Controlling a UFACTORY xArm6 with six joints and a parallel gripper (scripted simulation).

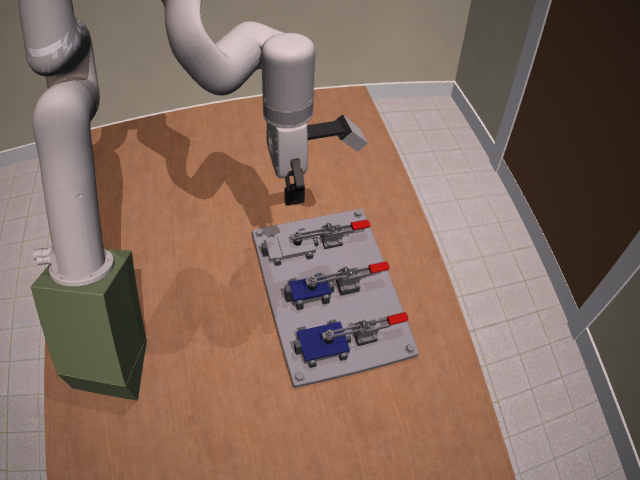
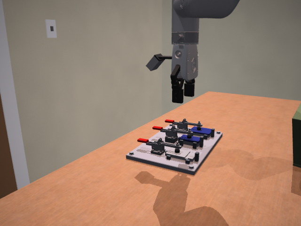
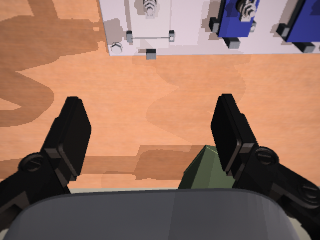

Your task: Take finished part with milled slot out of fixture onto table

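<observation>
The finished part (image 1: 294, 251) (image 2: 182, 155) (image 3: 150, 25), pale with a slot line across it, lies in the end nest of the fixture plate (image 1: 341, 369) (image 2: 146, 156) (image 3: 192, 46). The smaller blue blank (image 1: 317, 292) (image 2: 196, 139) (image 3: 235, 22) is in the middle nest, the larger blue blank (image 1: 315, 349) (image 2: 206, 130) (image 3: 307, 25) in the far nest. Each has a clamp arm over it, its pad down on top; red handles point outward. Pad contact is too small to confirm. My gripper (image 1: 294, 196) (image 2: 183, 96) (image 3: 151, 111) is wide open, empty, high above the table beside the finished part's end.
Clamp handles (image 1: 360, 224) (image 1: 378, 267) (image 1: 397, 318) stick out on the side away from the green pedestal (image 1: 82, 330) (image 3: 205, 172). Stop posts and rest blocks stand around each nest. Bolt heads mark the plate corners. Wooden table (image 1: 196, 413) (image 2: 84, 194) surrounds the plate.
</observation>
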